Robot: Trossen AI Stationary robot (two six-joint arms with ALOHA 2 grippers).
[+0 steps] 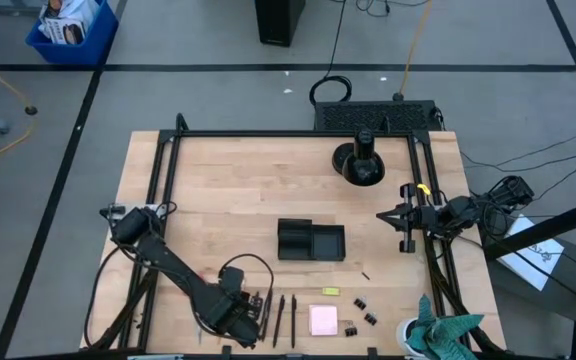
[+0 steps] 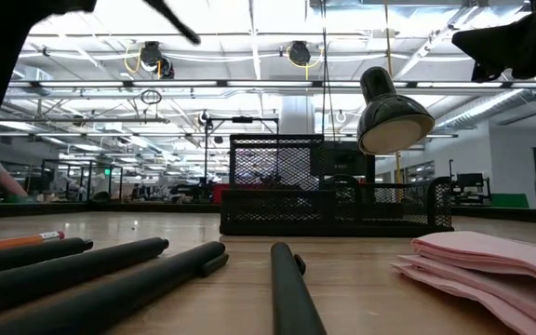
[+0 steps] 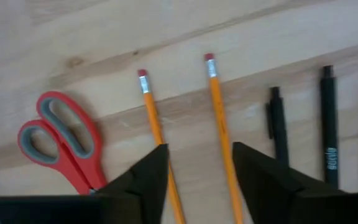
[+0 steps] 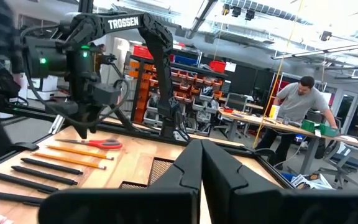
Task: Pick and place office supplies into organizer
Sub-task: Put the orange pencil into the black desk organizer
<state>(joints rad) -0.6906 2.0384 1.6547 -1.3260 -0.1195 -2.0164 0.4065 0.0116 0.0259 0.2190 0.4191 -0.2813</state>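
The job has hardly begun, as far as can be seen. The organizer (image 1: 310, 241) sits in the middle of the worktop (image 1: 228, 190), and nothing shows inside it from above. All the office things lie in a row near the front edge. The red scissors (image 3: 64, 140) lie beside two orange pencils (image 3: 157, 134), then come the dark pens (image 3: 328, 130), the pink sticky pad (image 1: 324, 320), the small yellow-green eraser (image 1: 331, 291) and the tiny black clips (image 1: 366, 318). The left claw (image 3: 194, 171) hangs right over the two pencils with its fingers spread apart and nothing between them. One pencil runs under a finger, and the other lies in the gap. So a pencil looks like the first thing to be picked. The right claw (image 1: 405, 216) waits over the right side of the worktop, squeezed tight on nothing. Every piece still has to go into the organizer.
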